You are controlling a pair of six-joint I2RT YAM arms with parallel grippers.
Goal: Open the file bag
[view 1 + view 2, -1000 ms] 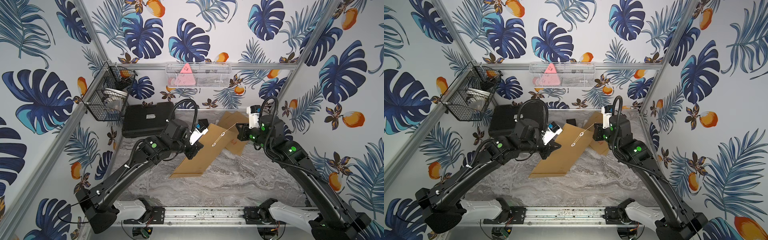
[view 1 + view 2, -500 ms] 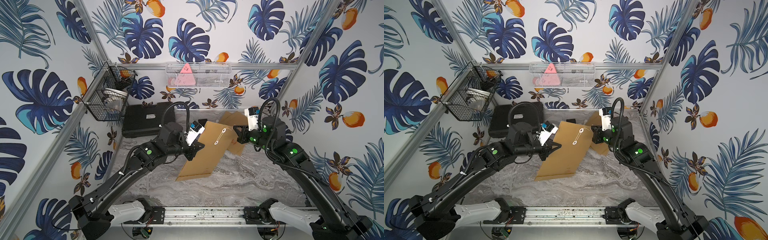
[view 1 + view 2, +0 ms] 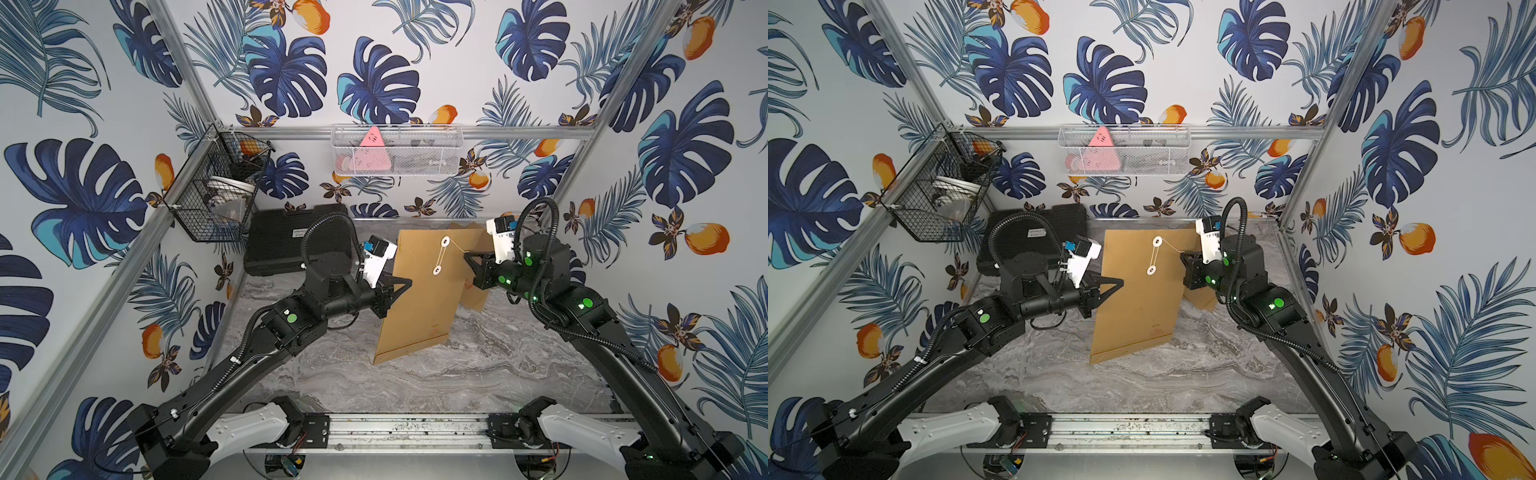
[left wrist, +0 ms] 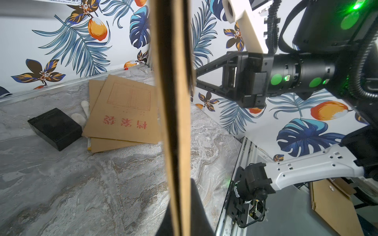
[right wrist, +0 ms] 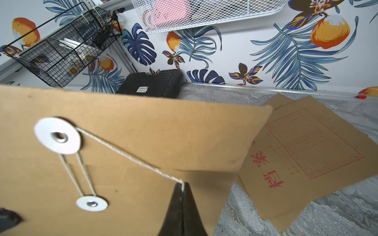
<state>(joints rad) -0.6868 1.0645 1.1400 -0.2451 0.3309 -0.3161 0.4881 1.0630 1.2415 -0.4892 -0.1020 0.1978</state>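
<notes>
Left wrist: file bag between jaws

bright, even light, soft shadows — file bag edge blurs up close.

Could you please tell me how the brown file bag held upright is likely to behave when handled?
The file bag is probably stiffish: pinched at one edge, it shows no sag. Edge-on it looks thin, so likely light. Tugging its string may swing it.
</notes>
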